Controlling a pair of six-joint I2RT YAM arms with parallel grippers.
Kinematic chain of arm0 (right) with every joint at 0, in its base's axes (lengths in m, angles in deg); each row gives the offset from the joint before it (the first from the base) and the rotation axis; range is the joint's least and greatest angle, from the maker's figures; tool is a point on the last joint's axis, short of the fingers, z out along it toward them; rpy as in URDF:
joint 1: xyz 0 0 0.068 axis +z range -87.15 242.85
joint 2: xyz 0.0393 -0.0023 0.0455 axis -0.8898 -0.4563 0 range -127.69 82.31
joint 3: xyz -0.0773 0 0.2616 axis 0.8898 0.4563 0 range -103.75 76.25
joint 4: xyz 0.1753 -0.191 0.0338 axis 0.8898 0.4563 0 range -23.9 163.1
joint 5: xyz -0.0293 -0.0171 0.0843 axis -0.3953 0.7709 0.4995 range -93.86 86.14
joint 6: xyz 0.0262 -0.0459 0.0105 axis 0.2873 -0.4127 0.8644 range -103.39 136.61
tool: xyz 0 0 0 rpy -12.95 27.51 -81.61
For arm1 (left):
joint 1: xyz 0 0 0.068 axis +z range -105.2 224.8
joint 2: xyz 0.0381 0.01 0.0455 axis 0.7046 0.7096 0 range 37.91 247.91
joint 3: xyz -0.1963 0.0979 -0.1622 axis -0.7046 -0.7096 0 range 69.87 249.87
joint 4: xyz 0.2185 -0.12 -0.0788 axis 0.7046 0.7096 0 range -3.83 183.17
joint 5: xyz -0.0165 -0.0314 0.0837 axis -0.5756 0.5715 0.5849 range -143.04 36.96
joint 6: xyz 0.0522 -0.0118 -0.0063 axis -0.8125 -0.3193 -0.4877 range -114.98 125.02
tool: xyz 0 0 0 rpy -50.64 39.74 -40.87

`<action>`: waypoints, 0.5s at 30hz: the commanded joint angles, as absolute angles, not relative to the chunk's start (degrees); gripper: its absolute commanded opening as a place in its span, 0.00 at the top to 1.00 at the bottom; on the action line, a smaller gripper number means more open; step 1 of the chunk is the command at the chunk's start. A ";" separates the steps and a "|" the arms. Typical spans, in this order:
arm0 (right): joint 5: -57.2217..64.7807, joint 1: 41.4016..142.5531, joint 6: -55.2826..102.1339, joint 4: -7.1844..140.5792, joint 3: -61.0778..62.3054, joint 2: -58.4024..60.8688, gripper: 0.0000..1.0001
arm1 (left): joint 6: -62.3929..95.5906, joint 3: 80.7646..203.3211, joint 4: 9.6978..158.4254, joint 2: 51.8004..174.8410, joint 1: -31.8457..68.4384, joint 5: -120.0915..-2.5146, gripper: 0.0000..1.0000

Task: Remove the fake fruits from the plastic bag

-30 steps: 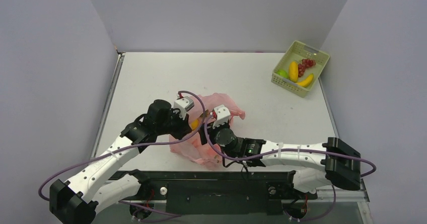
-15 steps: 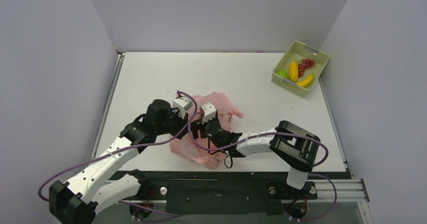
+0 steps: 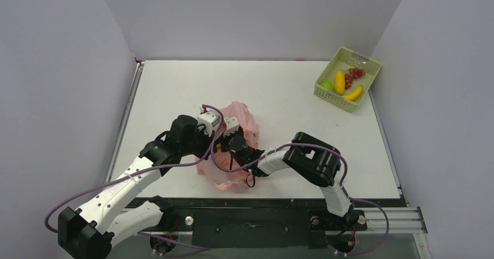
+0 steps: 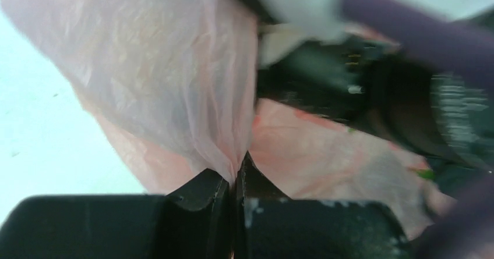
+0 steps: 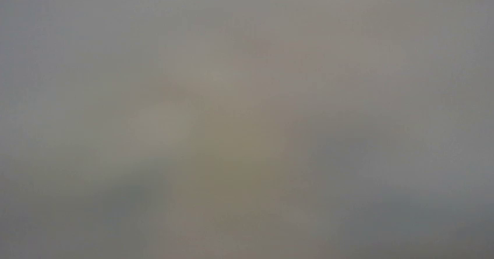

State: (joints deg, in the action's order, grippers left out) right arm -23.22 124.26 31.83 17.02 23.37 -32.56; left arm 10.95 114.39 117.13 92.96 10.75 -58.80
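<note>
The thin crinkly translucent pink plastic bag [image 3: 243, 118], near mid-front of the white table [image 3: 279, 90], is pinched by the closed left gripper [image 4: 235, 177], while the right gripper [image 3: 228, 145], its spread not discernible, is buried in the bag's mouth from the right.

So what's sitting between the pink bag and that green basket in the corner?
Nothing. In the overhead view, only bare white table lies between the pink plastic bag and the green basket.
</note>
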 commanded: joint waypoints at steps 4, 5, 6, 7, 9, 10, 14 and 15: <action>-21.99 124.48 26.93 14.99 13.13 -40.60 0.14 | 11.35 115.88 111.32 94.27 7.91 -69.35 1.00; -21.88 124.20 26.79 15.01 12.19 -41.71 0.14 | 11.35 115.92 111.28 94.37 7.89 -69.27 1.00; -21.57 123.94 26.80 15.45 11.70 -42.19 0.14 | 11.30 115.92 111.34 94.40 7.93 -69.24 1.00; -20.70 123.50 26.87 16.03 10.41 -42.99 0.14 | 11.29 115.86 111.27 94.42 7.91 -69.22 1.00; -19.70 123.18 27.03 17.69 8.47 -44.21 0.14 | 11.26 115.84 111.25 94.49 7.88 -69.15 1.00; -18.99 123.07 27.18 18.18 7.95 -44.67 0.15 | 11.26 115.86 111.28 94.50 7.88 -69.14 1.00; -18.02 122.79 28.34 22.12 3.78 -47.33 0.22 | 11.24 116.01 111.55 94.94 7.88 -68.81 1.00; -18.12 122.79 28.93 22.05 3.75 -47.70 0.26 | 11.16 116.01 111.63 94.90 7.88 -68.69 1.00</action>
State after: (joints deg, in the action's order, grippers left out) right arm -20.57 122.62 31.29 14.27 7.78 -45.54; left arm 14.32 114.39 113.87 94.36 10.12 -61.42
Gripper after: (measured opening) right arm 0.788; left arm 0.003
